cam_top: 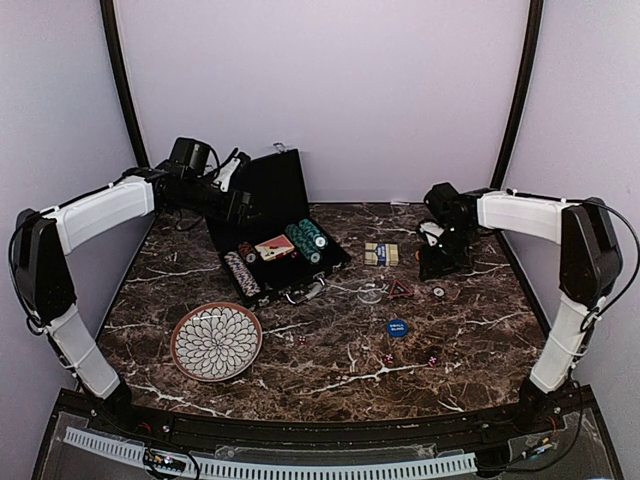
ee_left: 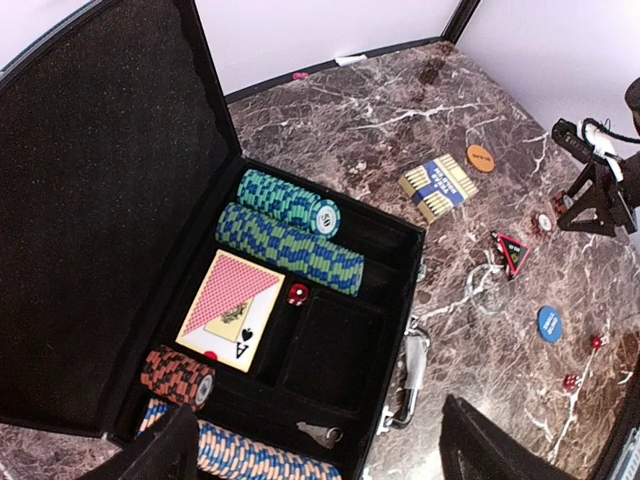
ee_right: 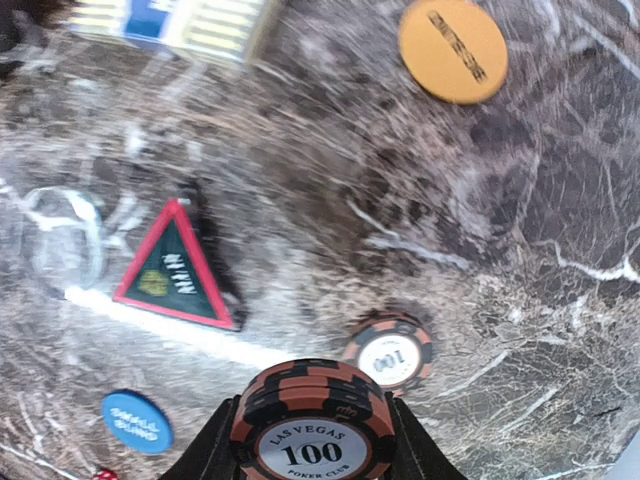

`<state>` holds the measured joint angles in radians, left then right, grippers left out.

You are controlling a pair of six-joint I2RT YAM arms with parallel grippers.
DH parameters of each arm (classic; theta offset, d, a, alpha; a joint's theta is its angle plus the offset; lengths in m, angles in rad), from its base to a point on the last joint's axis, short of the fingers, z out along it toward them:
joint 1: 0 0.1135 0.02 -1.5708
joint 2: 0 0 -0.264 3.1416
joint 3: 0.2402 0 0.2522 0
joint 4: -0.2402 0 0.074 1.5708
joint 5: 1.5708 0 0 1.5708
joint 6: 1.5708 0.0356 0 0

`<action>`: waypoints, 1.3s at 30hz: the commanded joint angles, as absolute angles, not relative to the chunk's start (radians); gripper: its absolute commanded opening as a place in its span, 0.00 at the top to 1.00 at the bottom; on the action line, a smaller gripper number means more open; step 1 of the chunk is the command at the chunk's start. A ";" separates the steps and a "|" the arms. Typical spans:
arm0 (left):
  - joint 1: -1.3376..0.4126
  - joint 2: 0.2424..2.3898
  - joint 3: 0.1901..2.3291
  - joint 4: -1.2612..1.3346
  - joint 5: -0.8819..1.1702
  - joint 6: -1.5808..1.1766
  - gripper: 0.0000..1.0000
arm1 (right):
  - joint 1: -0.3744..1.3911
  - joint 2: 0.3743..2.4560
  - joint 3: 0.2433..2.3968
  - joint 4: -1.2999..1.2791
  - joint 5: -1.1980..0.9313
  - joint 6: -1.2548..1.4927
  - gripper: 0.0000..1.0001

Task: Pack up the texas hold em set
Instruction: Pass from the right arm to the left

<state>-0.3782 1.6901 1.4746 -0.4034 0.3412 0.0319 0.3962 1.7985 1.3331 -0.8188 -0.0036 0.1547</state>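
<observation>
Orange-and-black striped poker chips, a short stack (ee_right: pixel 315 415) marked 100, sit clamped between the 2 fingers of the right pincer (ee_right: pixel 312 450), which is closed partway, as far as the chips allow. The stack has left the dark brown marbled counter (ee_right: pixel 560 200). Just beyond lies 1 more matching chip (ee_right: pixel 388 355), flat on the stone. Farther out are a red-edged green triangular marker (ee_right: pixel 172 270), a round blue button (ee_right: pixel 136 421), a round orange button (ee_right: pixel 452 48) and a blue-and-yellow card box (ee_right: pixel 170 18).

Well apart to the left, the black hard briefcase (ee_left: pixel 100 180) lies open, with green-and-blue chip rows (ee_left: pixel 290 235) and a red-backed card deck (ee_left: pixel 230 310) inside. The left pincer (ee_left: pixel 320 455) hangs over it, spread wide and empty.

The step in hand looks like gathering loose chips. Next, the stack likely needs carrying level to a free chip channel in the briefcase.
</observation>
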 commanded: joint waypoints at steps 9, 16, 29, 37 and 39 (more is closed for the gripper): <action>-0.483 1.607 1.240 -0.001 0.532 -0.450 0.18 | 0.651 1.751 1.555 -0.986 -0.068 0.128 0.79; -0.568 1.693 1.119 0.265 0.616 -0.773 0.24 | 0.762 1.785 1.672 -1.014 -0.120 0.121 0.79; -0.658 1.887 1.145 0.568 0.810 -1.034 0.25 | 0.850 1.838 1.729 -1.007 -0.176 0.112 0.79; -0.699 1.950 1.184 0.591 0.848 -1.074 0.24 | 0.860 1.854 1.738 -1.016 -0.178 0.104 0.79; -0.704 1.958 1.191 0.595 0.856 -1.079 0.25 | 0.862 1.856 1.738 -1.017 -0.176 0.101 0.79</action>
